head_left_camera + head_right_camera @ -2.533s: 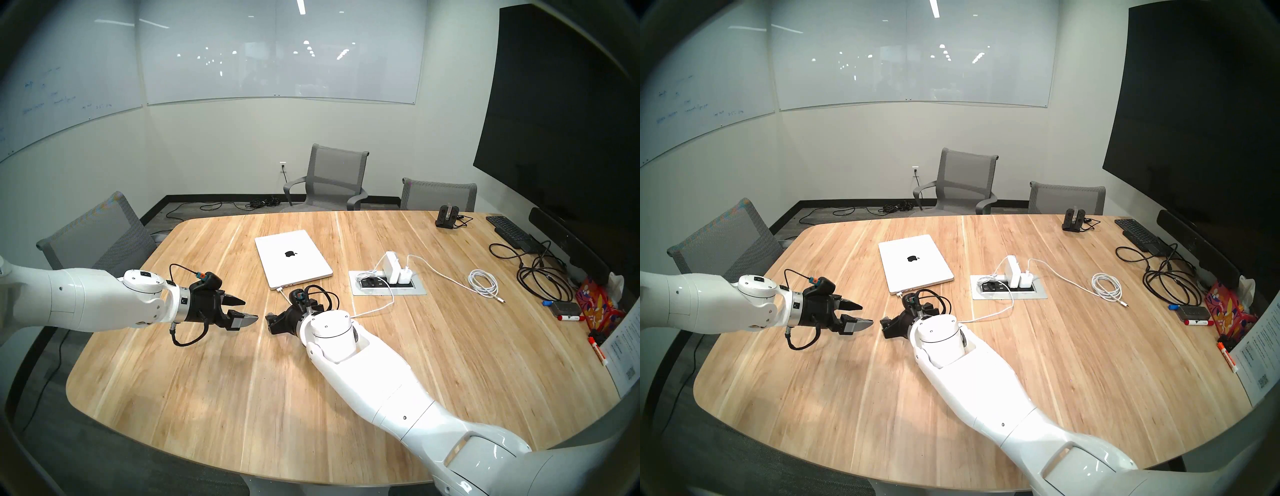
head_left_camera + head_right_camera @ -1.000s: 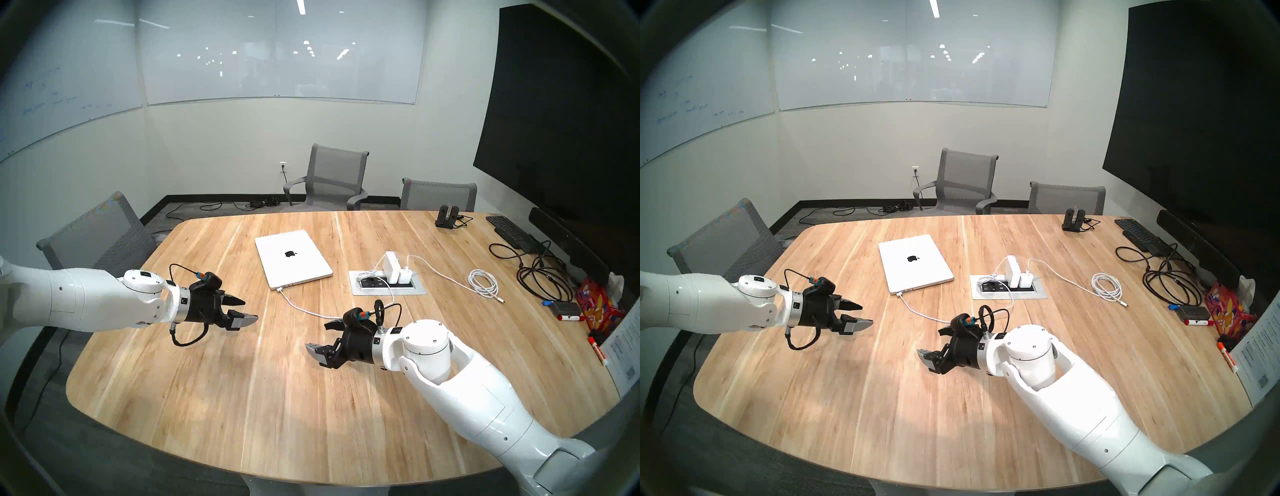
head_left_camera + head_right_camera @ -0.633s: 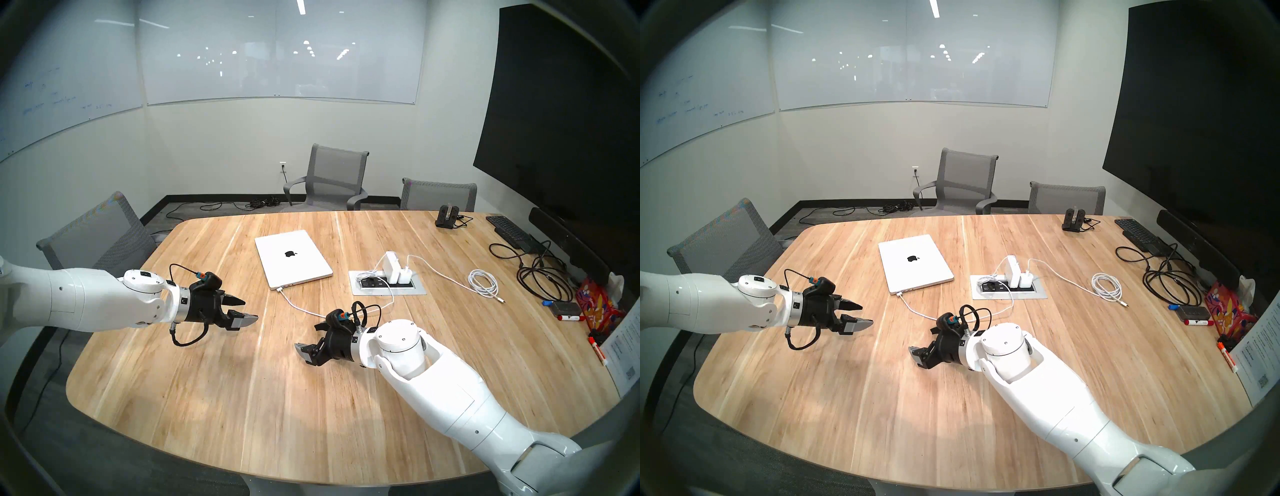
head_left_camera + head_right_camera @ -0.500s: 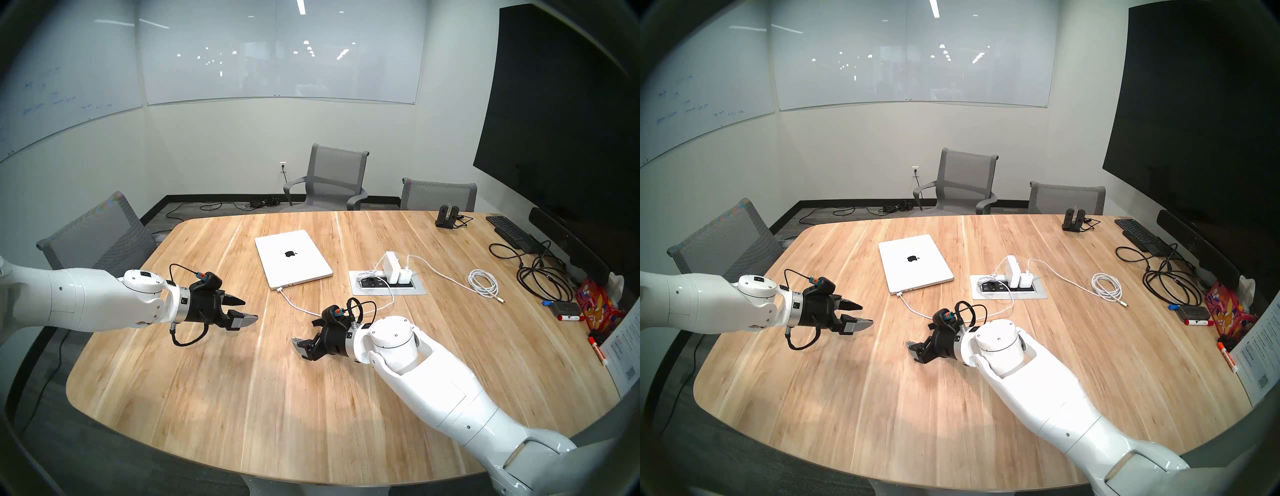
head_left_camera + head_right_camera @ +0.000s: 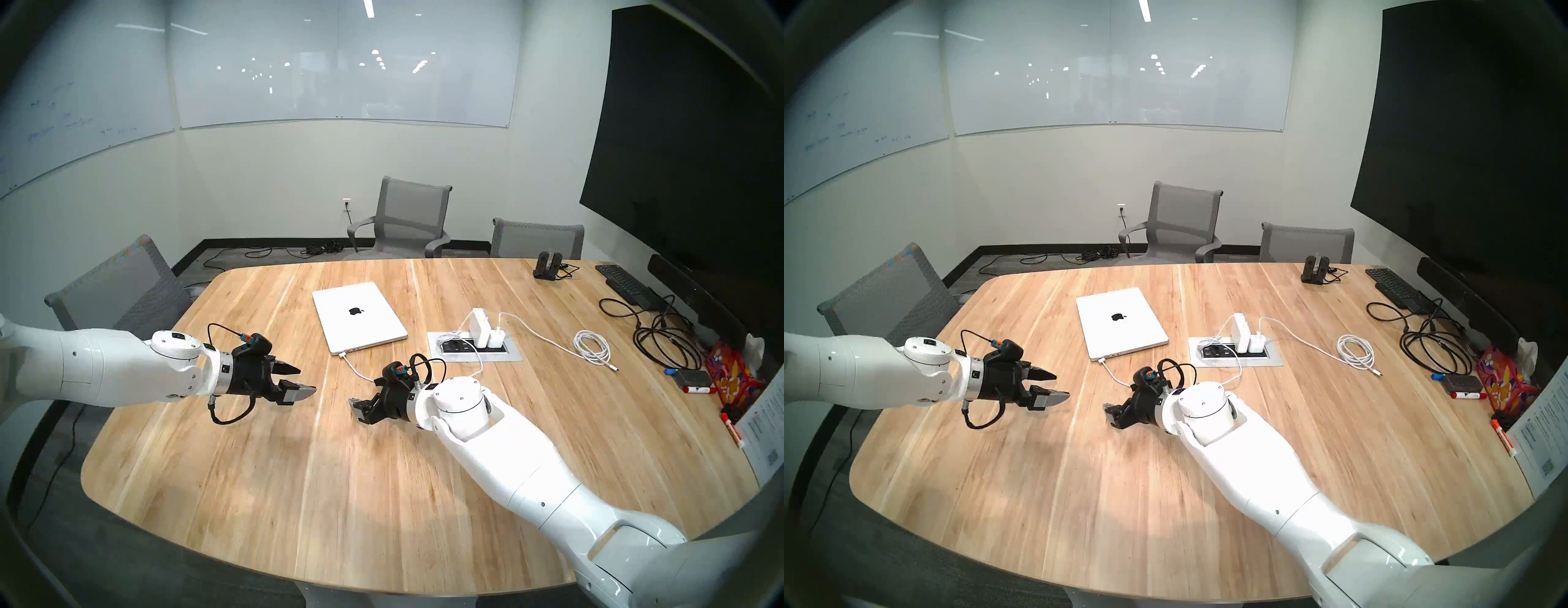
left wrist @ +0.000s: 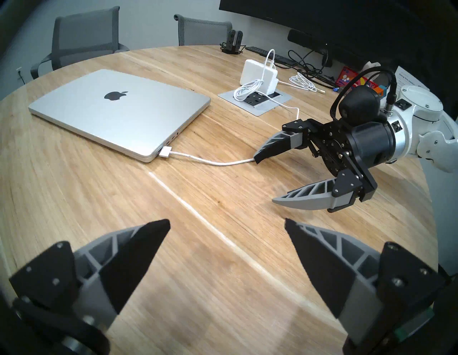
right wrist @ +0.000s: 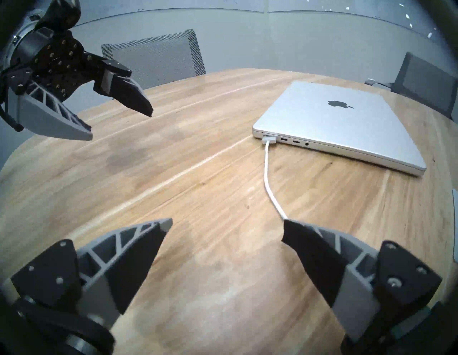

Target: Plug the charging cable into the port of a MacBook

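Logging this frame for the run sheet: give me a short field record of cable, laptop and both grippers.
charging cable: white, lying on the table, connector seated at the port
MacBook: lid closed, flat on table
port: endmost slot on the laptop's side edge, occupied
left gripper: open, empty, above the table
right gripper: open, empty, one finger over the cable, not gripping it
power adapter: plugged in at table outlet box

The wooden counter (image 5: 297, 488) carries a recessed grey power panel (image 5: 474, 353) with two white adapters (image 5: 485, 331) standing in it. Right of that lies a coiled white cord (image 5: 592, 346), then tangled black cords (image 5: 662, 344) and a black keyboard (image 5: 623, 282) (near the dark wall screen (image 5: 687, 148)). Three grey mesh chairs (image 5: 407, 218) stand around.
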`<state>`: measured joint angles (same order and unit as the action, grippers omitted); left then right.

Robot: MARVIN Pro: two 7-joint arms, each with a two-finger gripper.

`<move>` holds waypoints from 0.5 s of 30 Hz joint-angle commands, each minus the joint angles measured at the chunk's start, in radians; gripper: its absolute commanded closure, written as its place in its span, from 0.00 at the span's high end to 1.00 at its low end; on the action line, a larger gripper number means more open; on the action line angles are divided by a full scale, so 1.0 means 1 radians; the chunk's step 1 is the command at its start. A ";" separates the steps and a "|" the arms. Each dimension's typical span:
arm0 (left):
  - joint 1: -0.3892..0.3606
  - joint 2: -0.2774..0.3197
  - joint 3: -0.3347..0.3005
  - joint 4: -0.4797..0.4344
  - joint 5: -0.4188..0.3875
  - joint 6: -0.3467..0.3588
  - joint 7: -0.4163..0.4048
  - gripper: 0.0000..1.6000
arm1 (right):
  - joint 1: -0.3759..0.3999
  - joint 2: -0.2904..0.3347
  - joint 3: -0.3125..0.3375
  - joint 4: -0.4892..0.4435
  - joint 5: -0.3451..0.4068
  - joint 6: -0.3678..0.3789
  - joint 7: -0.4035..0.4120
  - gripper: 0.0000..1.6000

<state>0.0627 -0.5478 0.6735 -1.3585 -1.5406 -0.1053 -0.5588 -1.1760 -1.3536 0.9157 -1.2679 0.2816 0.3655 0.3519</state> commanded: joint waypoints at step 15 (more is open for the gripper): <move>-0.018 -0.001 -0.013 0.002 -0.001 -0.003 0.002 1.00 | 0.163 -0.156 -0.032 0.241 -0.028 -0.101 0.013 1.00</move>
<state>0.0627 -0.5478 0.6735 -1.3585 -1.5406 -0.1053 -0.5588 -1.0840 -1.4384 0.8989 -1.0902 0.2597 0.3031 0.3523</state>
